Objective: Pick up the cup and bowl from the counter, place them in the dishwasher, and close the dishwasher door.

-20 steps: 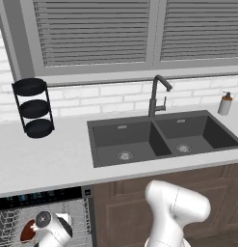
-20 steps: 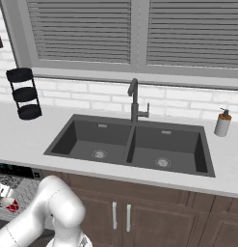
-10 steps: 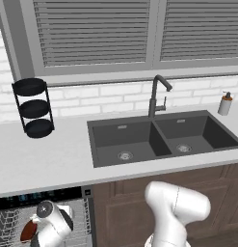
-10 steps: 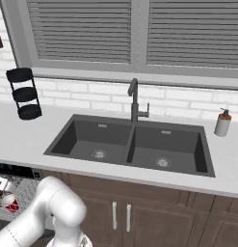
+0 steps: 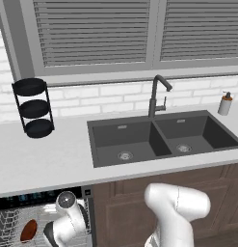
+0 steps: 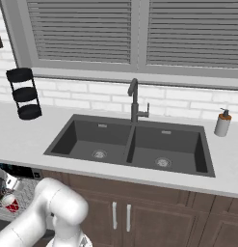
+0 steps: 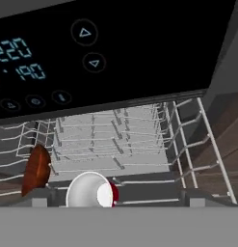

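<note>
Grey wire racks fill the open dishwasher [image 7: 120, 140] under the pale tabletop [image 5: 48, 159]. The reddish-brown bowl [image 7: 36, 170] stands on edge at the left of the rack, and the red cup [image 7: 93, 191] lies on its side just beside it, white mouth facing the hand camera. The gripper [image 7: 118, 202] hovers low in front of the cup with its jaws spread wide, holding nothing. Teal marks glow on the black control strip [image 7: 91, 53] above. A black three-tier stand [image 5: 33, 107] sits on the tabletop, left of the dark sink [image 5: 159, 137].
</note>
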